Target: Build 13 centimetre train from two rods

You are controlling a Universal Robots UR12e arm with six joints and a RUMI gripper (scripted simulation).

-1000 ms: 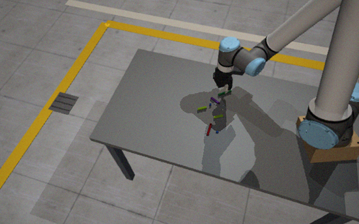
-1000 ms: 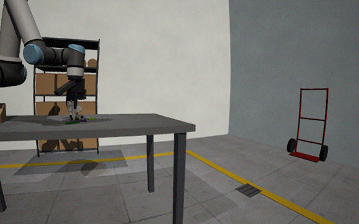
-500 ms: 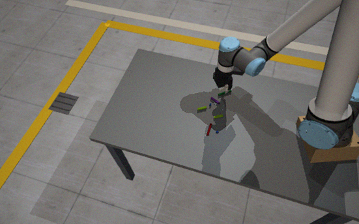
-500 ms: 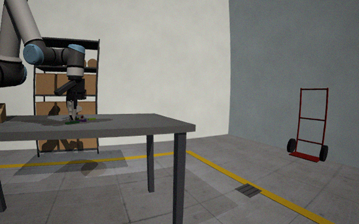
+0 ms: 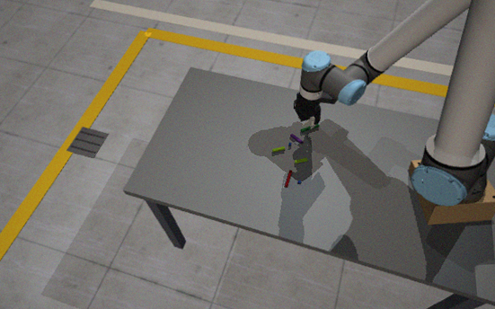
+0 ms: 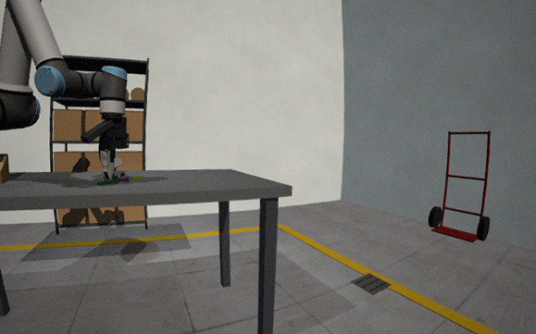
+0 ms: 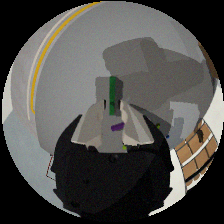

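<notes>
Across the middle of the top view, table: grey [image 5: 203, 120] [image 6: 244, 186] [image 7: 65, 95], bearing every visible rod.
Arm: pale grey with blue caps [image 5: 463, 79] [image 6: 36, 36], its base at right, reaching left and far.
Gripper: pointing down [image 5: 311, 125] [image 6: 107, 177] [image 7: 113, 105], fingers only slightly parted around the green rod's near part in the wrist view, a sliver of space on either side, gripping nothing.
Green rod: flat [image 5: 305, 130] [image 6: 107, 183] [image 7: 112, 90], farthest of the rods, partly masked by a finger in the top view.
Red rod: [image 5: 288, 179] [image 6: 122, 174] nearest end of the group, at left, slanted.
Purple rod: [image 5: 296, 138] [image 6: 124, 179] [image 7: 117, 127] just nearer than the green, angled to it.
Lime rods: one at left [image 5: 278, 150], one nearer and farther right [image 5: 301, 161].
Blue rods: one between purple and left lime [image 5: 290, 145], one right of red [image 5: 299, 182].
Train: unmade; green and both limes lie apart.
</notes>
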